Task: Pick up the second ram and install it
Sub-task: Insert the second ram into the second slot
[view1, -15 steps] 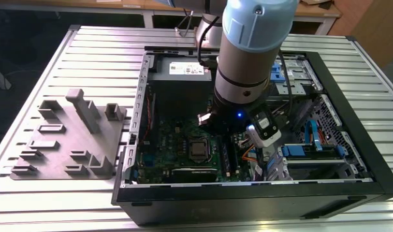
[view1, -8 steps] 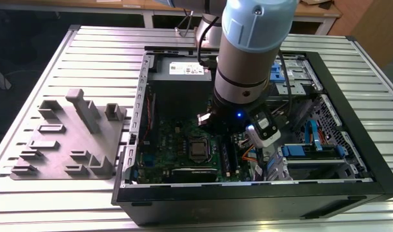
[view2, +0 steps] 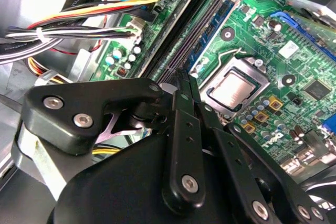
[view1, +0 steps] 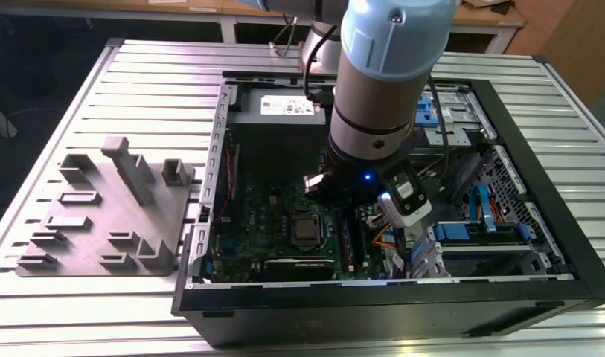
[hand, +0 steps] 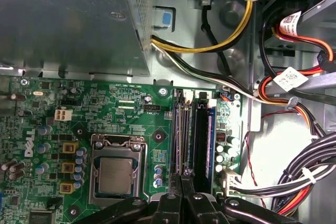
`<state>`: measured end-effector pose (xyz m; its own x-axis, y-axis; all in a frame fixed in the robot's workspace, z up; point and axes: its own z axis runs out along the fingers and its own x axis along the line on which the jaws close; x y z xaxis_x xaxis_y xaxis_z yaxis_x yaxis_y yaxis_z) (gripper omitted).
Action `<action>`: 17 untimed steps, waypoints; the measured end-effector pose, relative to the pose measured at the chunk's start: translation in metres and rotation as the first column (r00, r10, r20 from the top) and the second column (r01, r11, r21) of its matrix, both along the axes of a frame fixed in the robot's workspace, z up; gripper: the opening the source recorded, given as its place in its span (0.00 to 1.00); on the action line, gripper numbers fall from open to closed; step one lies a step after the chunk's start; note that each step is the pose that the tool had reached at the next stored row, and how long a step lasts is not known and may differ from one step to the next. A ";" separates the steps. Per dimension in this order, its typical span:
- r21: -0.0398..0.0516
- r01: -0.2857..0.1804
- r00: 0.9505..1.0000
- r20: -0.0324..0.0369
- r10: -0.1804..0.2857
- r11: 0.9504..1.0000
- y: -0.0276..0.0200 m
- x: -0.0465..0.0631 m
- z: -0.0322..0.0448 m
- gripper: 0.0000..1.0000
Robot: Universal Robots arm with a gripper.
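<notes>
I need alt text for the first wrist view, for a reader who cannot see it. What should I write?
The gripper hangs over the long black memory slots of a green motherboard inside an open computer case. A silver processor sits in its socket beside the slots, with a grey metal box and bundled coloured cables around the board.

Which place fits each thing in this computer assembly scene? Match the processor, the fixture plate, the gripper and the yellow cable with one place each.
Things:
1 processor
2 fixture plate
3 gripper
4 yellow cable

Places:
a curving beside the metal power supply box
b at the memory slots
c on the table, outside the case
d in a socket on the green motherboard

Pairs: 1-d, 2-c, 3-b, 4-a
</notes>
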<state>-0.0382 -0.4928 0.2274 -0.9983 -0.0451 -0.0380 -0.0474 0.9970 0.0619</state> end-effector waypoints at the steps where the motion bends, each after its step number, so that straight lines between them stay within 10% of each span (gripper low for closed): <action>1: 0.000 0.000 1.000 0.000 0.000 1.000 0.0000 0.000 0.0004 0.08; 17: -0.001 0.013 1.000 0.000 -0.013 1.000 -0.0001 0.000 0.0004 0.08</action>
